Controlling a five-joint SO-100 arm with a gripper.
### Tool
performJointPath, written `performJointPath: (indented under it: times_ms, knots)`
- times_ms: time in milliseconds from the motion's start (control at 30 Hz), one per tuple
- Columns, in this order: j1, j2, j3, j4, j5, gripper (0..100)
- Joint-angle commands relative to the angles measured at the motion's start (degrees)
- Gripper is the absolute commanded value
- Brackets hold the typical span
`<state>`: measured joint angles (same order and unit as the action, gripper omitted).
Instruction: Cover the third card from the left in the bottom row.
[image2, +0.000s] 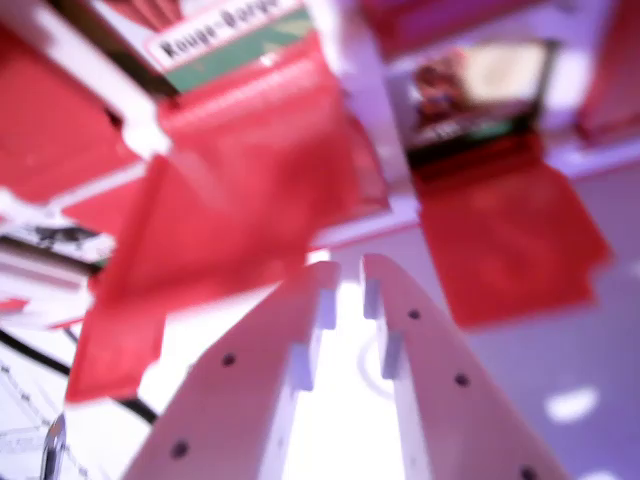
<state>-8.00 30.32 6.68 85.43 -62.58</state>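
Cards are being shown only as a blurred spread in the wrist view, so rows cannot be counted and the third card of the bottom row cannot be picked out with certainty. One picture card (478, 92) with a dark frame is being seen near the upper edge of the desk (610, 300), toward the wrist view's right, and it is lying uncovered. A red cover (505, 245) is lying just below it, touching or nearly touching its lower edge, not over it. A larger red sheet (235, 215) is being seen tilted at the centre, and whether it is being carried or is resting on a card cannot be told. A labelled card (225, 35) with lettering is partly showing at the top edge.

The gripper (345, 285) is being held low in the picture, its jaws standing slightly parted with a narrow gap between the tips; nothing is seen clamped between them, so they are being judged released, though blur makes this uncertain.

The covering is being judged as not yet confirmed.
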Motion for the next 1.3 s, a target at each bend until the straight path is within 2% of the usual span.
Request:
performJointPath:
  times_ms: [0, 267, 433, 633, 933, 1267]
  knots:
    - [-0.5, 14.7, 1.1, 1.1, -0.5, 2]
    - [-1.7, 28.3, 9.9, 3.8, -1.1, 2]
    - [-2.6, 38.8, 18.2, 4.6, -3.1, 2]
    - [-3.5, 54.0, 31.4, 2.4, -7.4, 2]
    - [-3.2, 76.4, 52.9, -5.3, -15.5, 2]
    - [-2.9, 96.0, 69.3, -10.8, -22.2, 2]
